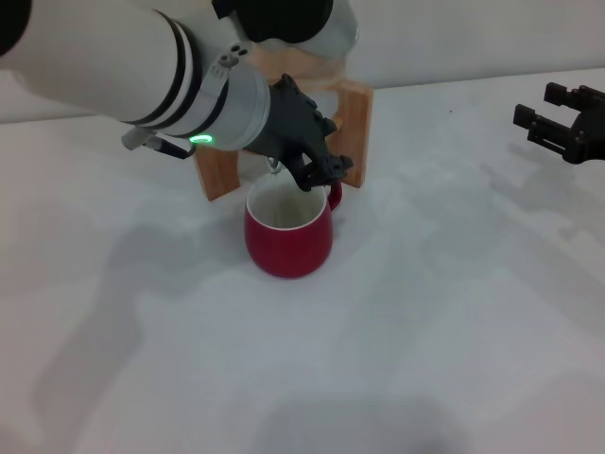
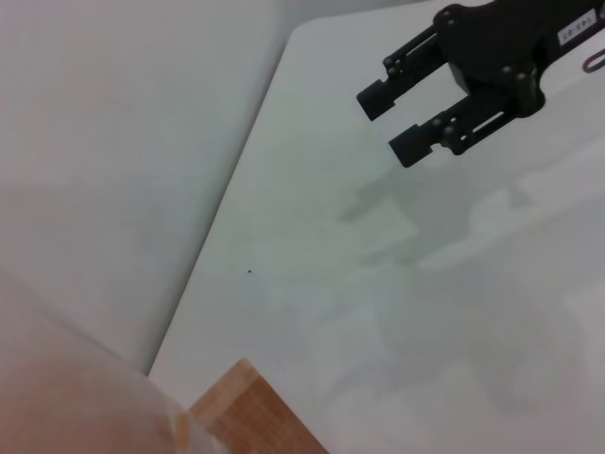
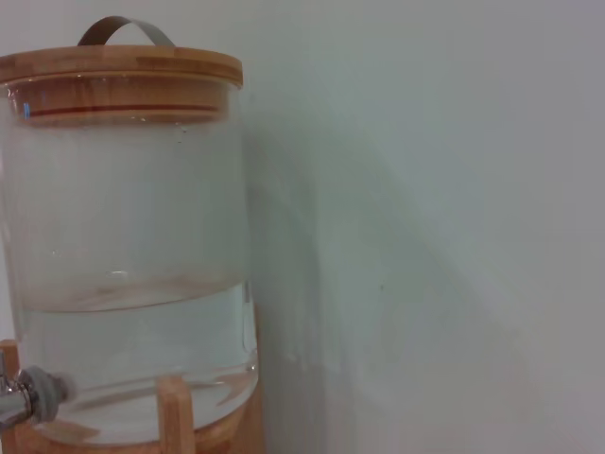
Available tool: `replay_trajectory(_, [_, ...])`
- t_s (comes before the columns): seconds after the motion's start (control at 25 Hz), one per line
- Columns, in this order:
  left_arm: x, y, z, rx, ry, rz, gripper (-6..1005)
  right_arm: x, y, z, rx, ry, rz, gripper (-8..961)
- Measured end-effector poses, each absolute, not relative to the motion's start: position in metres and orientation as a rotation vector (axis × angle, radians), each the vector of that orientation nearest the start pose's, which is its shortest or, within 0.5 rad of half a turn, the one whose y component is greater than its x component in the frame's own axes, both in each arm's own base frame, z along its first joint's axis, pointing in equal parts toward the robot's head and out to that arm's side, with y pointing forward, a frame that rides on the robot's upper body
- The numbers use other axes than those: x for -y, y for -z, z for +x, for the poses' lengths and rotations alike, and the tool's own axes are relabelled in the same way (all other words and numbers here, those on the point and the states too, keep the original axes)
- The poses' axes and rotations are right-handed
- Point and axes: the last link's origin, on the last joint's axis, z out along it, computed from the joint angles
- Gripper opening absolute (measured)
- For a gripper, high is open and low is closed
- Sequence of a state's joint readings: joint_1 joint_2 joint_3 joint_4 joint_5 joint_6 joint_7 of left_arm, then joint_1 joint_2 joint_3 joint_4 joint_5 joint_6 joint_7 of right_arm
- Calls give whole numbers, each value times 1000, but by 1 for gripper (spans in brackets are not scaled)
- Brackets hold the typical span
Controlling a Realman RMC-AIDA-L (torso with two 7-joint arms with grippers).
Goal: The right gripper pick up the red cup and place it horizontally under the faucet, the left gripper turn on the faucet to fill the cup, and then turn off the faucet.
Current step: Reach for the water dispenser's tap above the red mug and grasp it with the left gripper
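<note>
The red cup (image 1: 288, 238) stands upright on the white table, right under the faucet (image 1: 274, 166), with its handle toward the wooden stand (image 1: 356, 118). The left gripper (image 1: 317, 166), on the thick white arm with the green light, is at the faucet just above the cup's rim and hides most of the tap. The right gripper (image 1: 541, 106) hovers open and empty at the far right, well away from the cup. It also shows in the left wrist view (image 2: 389, 123). The faucet shows in the right wrist view (image 3: 17, 401) at the base of the glass dispenser (image 3: 132, 236).
The dispenser is about half full of water and has a wooden lid (image 3: 118, 71). The left arm hides the dispenser in the head view. The table's far edge (image 2: 236, 199) meets a pale wall. A corner of the wooden stand (image 2: 253, 416) shows in the left wrist view.
</note>
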State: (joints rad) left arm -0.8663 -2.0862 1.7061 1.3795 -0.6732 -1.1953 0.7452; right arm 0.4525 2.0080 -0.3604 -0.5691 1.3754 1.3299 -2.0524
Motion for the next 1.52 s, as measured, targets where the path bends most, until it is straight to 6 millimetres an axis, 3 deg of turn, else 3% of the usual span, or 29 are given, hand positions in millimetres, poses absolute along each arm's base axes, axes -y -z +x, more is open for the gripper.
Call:
replay_trajectory(0.76, [-384,60,-28,-59,-206,-2676,400,-349,-88,338,-561,-700,-2042,591])
replay_trajectory(1.52, [-375,58,-23,-28,-208,-2717,399,-351,-88,338,-564,-693,-2037,590])
